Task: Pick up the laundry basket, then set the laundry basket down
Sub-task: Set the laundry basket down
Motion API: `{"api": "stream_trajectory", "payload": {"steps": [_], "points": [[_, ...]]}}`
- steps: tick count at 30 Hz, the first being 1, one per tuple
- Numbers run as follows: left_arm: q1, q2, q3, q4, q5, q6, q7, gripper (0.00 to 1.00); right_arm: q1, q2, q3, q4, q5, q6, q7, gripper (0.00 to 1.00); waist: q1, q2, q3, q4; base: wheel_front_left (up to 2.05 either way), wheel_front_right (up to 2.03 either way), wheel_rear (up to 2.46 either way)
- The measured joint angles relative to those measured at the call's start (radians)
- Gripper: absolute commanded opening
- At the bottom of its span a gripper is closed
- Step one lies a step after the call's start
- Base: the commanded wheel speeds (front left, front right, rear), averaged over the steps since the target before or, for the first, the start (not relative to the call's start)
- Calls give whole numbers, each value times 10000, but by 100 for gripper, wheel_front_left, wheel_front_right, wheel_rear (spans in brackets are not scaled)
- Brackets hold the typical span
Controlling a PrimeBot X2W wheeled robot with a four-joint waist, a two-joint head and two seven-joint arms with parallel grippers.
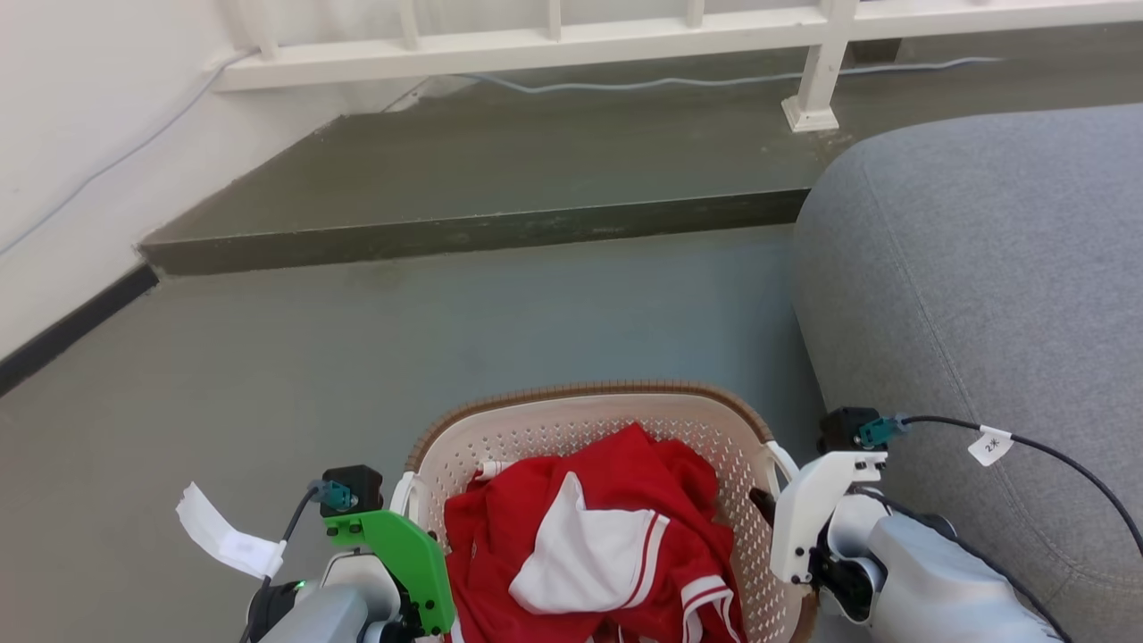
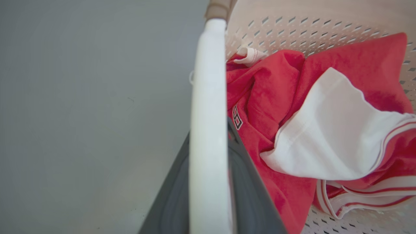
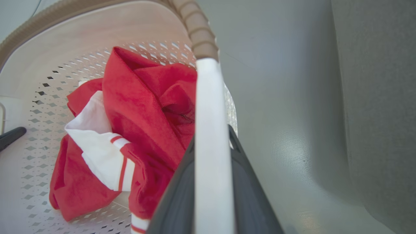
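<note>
Cream-white perforated plastic under a brown woven-look rim: the laundry basket (image 1: 554, 438) is just to the left of the grey sofa (image 1: 982, 268), with a crumpled red-and-white garment (image 1: 589, 536) heaped inside it.

The left gripper (image 2: 209, 130) works the side of the basket away from the sofa. Its two dark fingers (image 2: 250, 195) are clamped on the outer handle (image 2: 208, 81), one finger inside the basket wall and one outside. The right gripper (image 3: 213, 135) takes the side nearest the sofa, closed the same way on the sofa-side handle (image 3: 209, 97).

With both handles gripped, the reach and the grasp appear to be done. Whether the basket's base has left the grey floor (image 1: 357, 357) left of the sofa cannot be told, since no view shows its underside or a gap beneath it. The task looks to be past the grasp, but how far the lift has gone is left open.

What remains, by this reading, is to finish whatever part of the lift is not yet done, lower the basket level on both handles back to a resting place, and open both grippers to let go. The loose garment rides well below the rim and seems unlikely to spill if the two arms move evenly.
</note>
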Motion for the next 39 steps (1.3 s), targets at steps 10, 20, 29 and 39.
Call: {"api": "stream_trajectory", "payload": {"steps": [10, 20, 29, 39], "points": [[-281, 2, 2, -171, 0, 182, -474, 0, -547, -184, 58, -123, -2, 2, -207, 0, 0, 0, 713, -44, 0, 0, 0], [-1182, 12, 6, -339, 21, 362, -961, 0, -1399, -322, 35, -278, -6, 2, -660, 0, 1, 0, 1909, -83, 0, 0, 0], [-2046, 21, -40, -347, 186, 412, -1302, 0, -2186, -497, -17, -387, -8, 2, -997, 0, 3, 0, 3137, -110, 0, 0, 0], [-2853, 21, -17, -337, 213, 483, -1524, 0, -2887, -612, -54, -462, -6, 4, -1354, 0, 3, 0, 4460, -108, 0, 0, 0]]}}
